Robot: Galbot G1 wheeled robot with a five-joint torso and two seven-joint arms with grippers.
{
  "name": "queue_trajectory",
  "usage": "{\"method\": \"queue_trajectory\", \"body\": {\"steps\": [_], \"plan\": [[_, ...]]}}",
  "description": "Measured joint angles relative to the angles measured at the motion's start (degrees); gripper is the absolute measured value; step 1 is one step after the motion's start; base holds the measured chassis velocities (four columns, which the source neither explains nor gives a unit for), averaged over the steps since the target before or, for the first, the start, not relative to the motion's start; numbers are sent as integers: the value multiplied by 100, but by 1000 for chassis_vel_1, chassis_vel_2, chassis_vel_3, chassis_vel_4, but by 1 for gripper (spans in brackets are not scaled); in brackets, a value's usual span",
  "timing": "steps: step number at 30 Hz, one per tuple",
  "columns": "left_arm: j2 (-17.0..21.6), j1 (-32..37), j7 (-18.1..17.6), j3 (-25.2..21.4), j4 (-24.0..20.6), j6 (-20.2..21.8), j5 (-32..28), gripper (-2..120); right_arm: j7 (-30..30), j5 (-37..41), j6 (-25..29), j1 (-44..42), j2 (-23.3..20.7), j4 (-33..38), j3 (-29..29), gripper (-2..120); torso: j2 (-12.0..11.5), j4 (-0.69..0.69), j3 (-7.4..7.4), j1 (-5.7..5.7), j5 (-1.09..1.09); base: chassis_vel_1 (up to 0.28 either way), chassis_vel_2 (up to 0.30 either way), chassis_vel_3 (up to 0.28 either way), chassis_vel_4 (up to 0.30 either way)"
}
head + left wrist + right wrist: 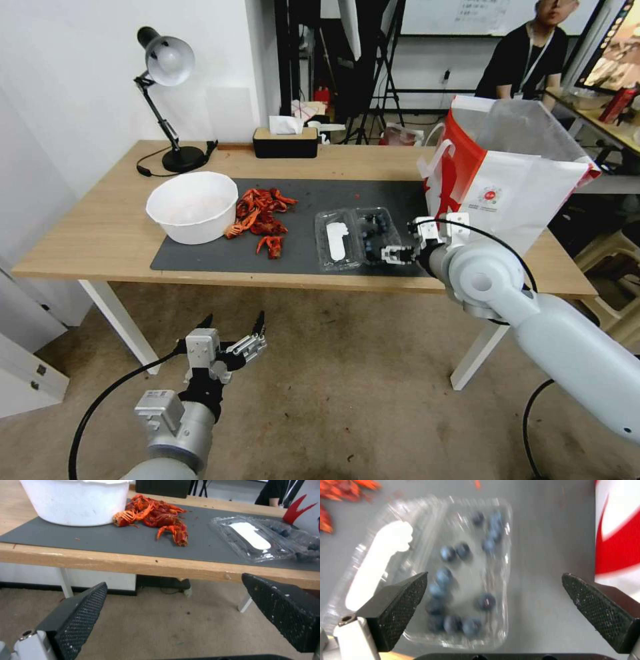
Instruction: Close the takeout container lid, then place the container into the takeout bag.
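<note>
My left gripper hung in front of the table, a little above the height of its top, fingers spread and holding nothing. On the table, the white bowl sat to the left of the takeout container, with a heap of red crayfish shells between the two, all of them on the dark mat. The container lay open and flat near the mat's front edge: the lid, with its white label, was folded out on the bowl side, and the blueberry tray lay on the bag side. My right gripper hovered at the container's near right corner, fingers wide apart and gripping nothing; from the wrist, one finger sat over the tray's near left part and the other was out over bare mat. The takeout bag stood upright just right of the container, mouth open.

As I judged it, the risks were these. The lid lay on the far side of the tray from my gripper, so reaching across could press into the berries or push the light box toward the shells. A careless sweep to the right could knock the bag over. If the lid failed to snap shut, berries might spill on the lift.
</note>
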Motion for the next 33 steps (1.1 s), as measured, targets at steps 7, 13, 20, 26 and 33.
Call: {"method": "queue_trajectory", "body": {"steps": [7,13,20,26,33], "plan": [[18,-30,47,-10,77,-82,-36,100,-2301,-2544,1687,-1883,-66,383,1227,100,1,-5,-1,-1,1,0,0,0,0],[29,-75,72,46,140,-90,-41,100,-3191,-3831,3523,-3390,259,399,2133,100,0,-4,-1,-1,1,0,0,0,0],[54,-102,92,87,173,-91,-49,100,-3585,-4493,5286,-4380,1045,197,2751,100,0,-3,-1,-2,1,0,0,0,0],[67,-122,95,111,186,-91,-68,100,-3754,-4540,5873,-4937,1693,174,3084,100,0,-1,-1,-2,0,0,0,0,0],[87,-139,101,114,208,-105,-112,100,-4565,-4281,6305,-5878,2513,97,3293,100,0,-3,-1,-2,-1,0,0,0,0]]}}
